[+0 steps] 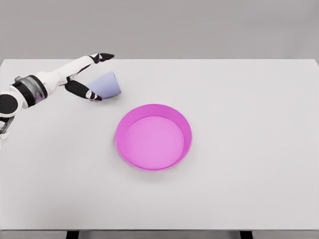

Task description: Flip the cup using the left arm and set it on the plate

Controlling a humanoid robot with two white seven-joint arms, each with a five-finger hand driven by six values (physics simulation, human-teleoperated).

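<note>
White table (pixel 239 164), cup (pixel 107 83) half-hidden

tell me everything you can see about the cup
The cup is pale lavender, plain and matte, with no handle visible. It is tilted on its side at the table's far left, up-left of the pink plate and apart from it. The left hand is around its left end, thumb below and fingers above. Its opening is hidden.

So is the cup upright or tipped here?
Tipped. The lavender cup lies tilted in the left hand, open rim pointing right, away from the empty pink plate.
</note>
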